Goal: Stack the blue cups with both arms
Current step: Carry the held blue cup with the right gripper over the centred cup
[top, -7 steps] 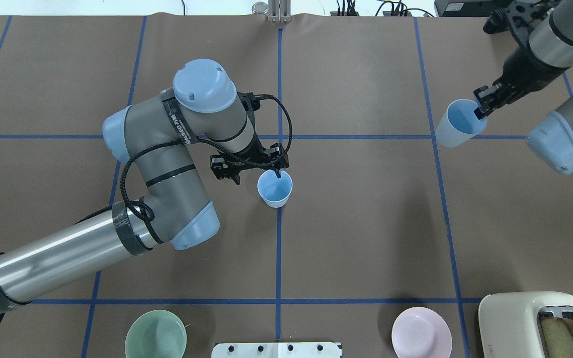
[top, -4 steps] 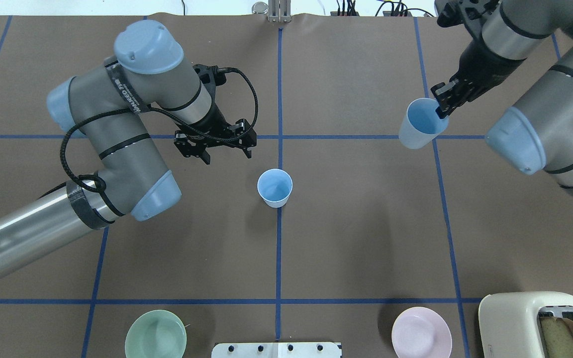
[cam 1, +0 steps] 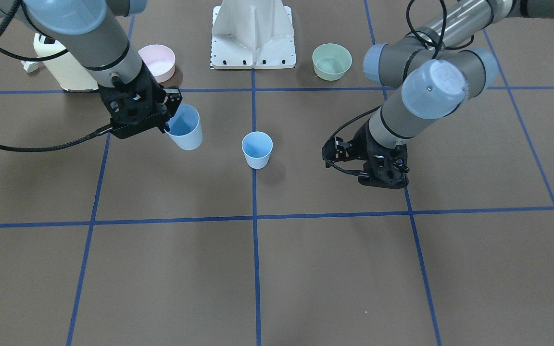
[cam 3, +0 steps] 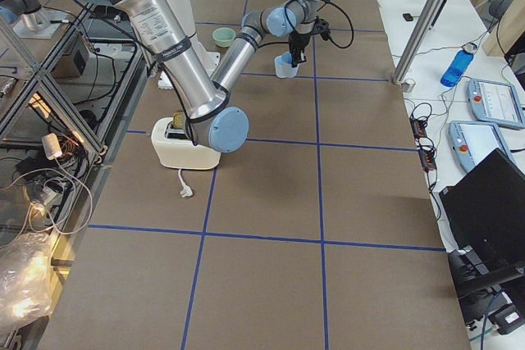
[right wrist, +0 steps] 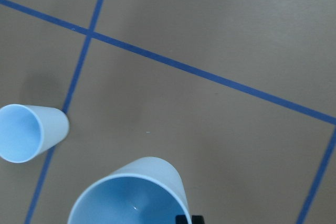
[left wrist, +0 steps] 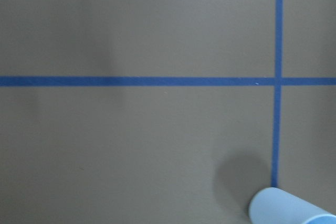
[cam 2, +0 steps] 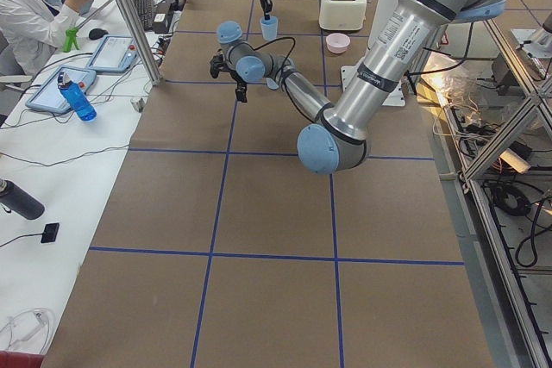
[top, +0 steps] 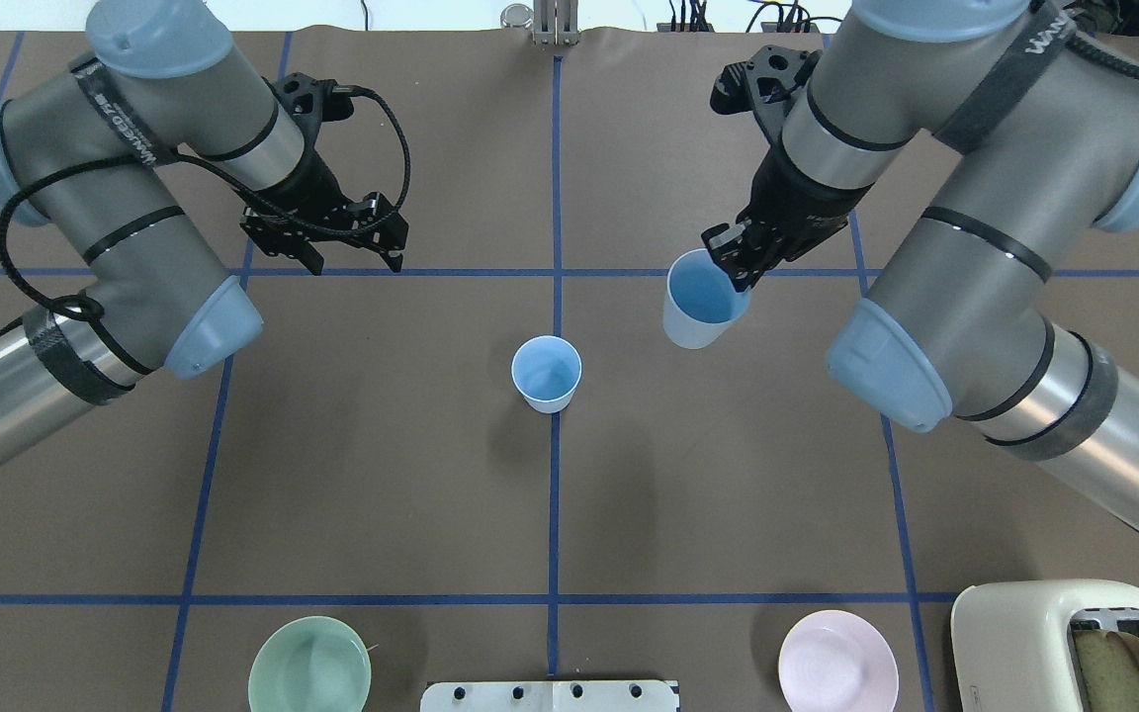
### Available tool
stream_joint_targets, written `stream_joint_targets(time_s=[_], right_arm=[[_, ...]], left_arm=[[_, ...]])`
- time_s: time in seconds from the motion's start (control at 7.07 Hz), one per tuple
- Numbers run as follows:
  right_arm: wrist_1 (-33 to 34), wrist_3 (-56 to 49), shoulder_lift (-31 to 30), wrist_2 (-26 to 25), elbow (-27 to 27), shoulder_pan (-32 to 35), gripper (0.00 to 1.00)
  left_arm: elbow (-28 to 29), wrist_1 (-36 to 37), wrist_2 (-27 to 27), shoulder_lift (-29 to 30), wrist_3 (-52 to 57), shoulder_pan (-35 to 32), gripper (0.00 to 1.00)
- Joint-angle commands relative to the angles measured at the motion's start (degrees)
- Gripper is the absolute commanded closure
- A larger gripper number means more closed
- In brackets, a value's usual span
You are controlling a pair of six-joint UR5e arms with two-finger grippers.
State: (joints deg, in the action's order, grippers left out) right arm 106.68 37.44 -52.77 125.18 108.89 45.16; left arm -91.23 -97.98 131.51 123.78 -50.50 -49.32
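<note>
The right gripper (top: 733, 262), pinching the rim of an upright blue cup (top: 696, 309), had the standing cup (top: 546, 373) below, leftward and toward the robot; the left gripper (top: 352, 259) hung spread, empty.

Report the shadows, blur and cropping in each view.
Overhead: even light, the standing cup casts only a faint, soft shadow. Left wrist: sharp, that cup cut off at the bottom edge, its shadow soft-edged. Right wrist: the held cup is cropped at the bottom, both cups in focus.
</note>
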Motion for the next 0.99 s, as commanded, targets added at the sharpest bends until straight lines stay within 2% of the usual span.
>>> stream_joint_targets(time_s=[0.0,0.14,0.42,0.85], right_arm=[[-2.9,7.1,4.1,-4.4,-2.3,-5.0,1.0],[-7.8,11.6,5.0,-5.4,-5.5,-6.9,1.0],[-8.3,12.6,6.6,-8.0,-7.9,-9.2,1.0],[-8.4,12.5,7.7,-10.5,-8.6,-10.6,1.0]], left_arm=[[-0.8,0.1,0.1,-4.2,9.2,-2.8,0.02],[-0.8,-0.2,0.1,-5.5,11.2,-3.1,0.02],[-0.7,-0.4,0.0,-6.8,13.5,-3.5,0.02],[-0.6,-0.5,-0.1,-7.0,13.5,-3.5,0.03]])
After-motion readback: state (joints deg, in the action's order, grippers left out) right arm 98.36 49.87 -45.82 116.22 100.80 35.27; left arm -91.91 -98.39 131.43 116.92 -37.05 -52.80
